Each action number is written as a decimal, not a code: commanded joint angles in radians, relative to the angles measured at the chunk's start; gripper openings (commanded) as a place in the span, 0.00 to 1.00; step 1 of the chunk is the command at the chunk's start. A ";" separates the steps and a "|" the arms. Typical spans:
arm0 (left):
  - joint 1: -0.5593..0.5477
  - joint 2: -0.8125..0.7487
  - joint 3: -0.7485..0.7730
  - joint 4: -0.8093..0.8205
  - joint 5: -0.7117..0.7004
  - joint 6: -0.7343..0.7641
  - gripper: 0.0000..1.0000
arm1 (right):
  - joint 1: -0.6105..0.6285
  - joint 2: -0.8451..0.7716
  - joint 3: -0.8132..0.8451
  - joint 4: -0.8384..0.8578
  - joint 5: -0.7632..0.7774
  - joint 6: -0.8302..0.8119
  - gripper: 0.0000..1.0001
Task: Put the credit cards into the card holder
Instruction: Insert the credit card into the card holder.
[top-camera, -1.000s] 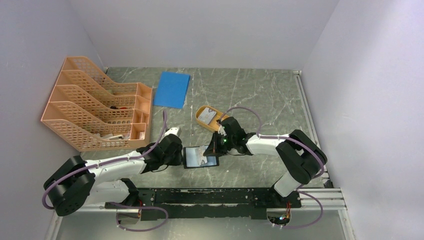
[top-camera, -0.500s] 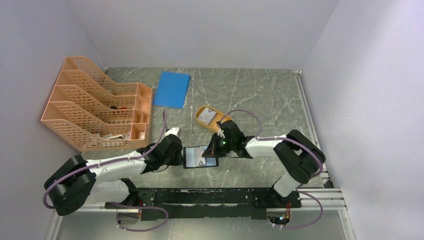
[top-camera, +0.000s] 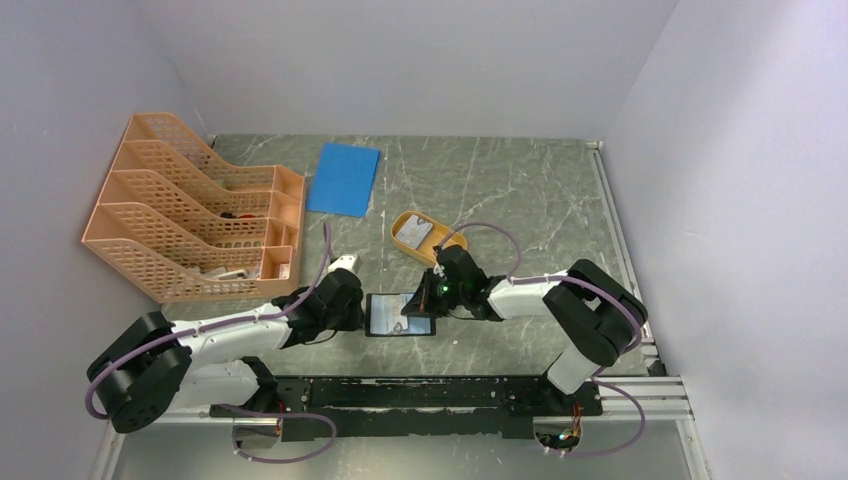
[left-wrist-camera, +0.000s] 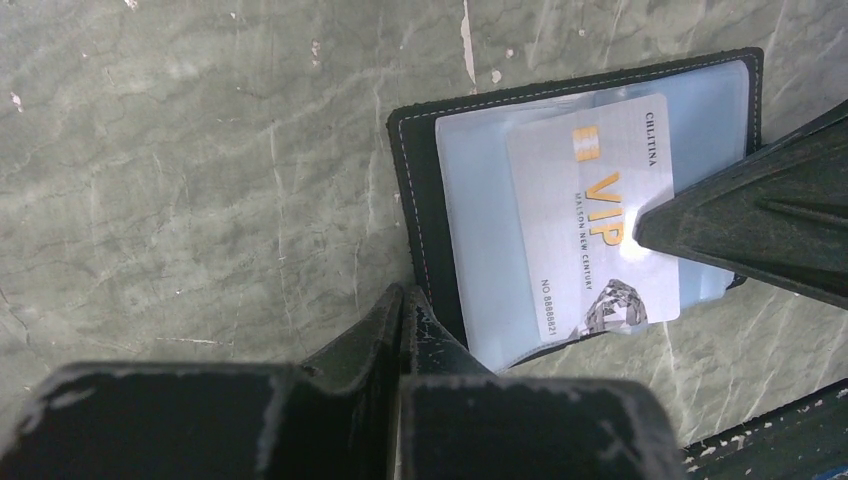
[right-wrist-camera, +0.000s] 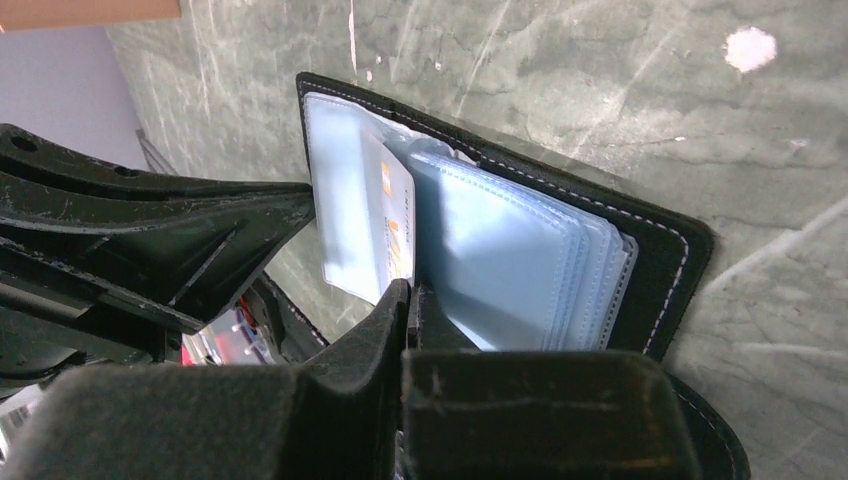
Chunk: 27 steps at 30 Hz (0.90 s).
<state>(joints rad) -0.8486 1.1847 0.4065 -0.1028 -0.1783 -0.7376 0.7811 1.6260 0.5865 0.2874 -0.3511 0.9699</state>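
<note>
Pinning card holder (top-camera: 400, 314) open on table (top-camera: 520, 200) between the arms with left gripper (left-wrist-camera: 402, 300), pinched tight on cover edge. Holding credit card (left-wrist-camera: 600, 215) with right gripper (right-wrist-camera: 405, 290), fingers pinched together on card edge. Looks partly in clear pocket, slightly skewed. Square card first, then push flat along pocket, slow, cover held firm

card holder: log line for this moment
card holder: open | left gripper: shut on its edge | right gripper: shut on credit card

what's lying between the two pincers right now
The open card holder, with a credit card at its clear pockets; the left wrist view shows it best.
</note>
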 joint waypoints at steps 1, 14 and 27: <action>0.002 -0.014 -0.026 0.018 0.030 -0.008 0.05 | 0.009 -0.025 -0.048 -0.004 0.099 0.037 0.00; 0.003 -0.019 -0.037 0.032 0.047 -0.013 0.05 | 0.061 0.011 0.019 -0.034 0.079 -0.001 0.00; 0.002 -0.046 -0.049 0.027 0.049 -0.024 0.05 | 0.072 -0.043 0.059 -0.164 0.113 -0.050 0.48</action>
<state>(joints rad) -0.8478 1.1534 0.3763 -0.0803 -0.1593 -0.7486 0.8467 1.6009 0.6292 0.2092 -0.2745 0.9554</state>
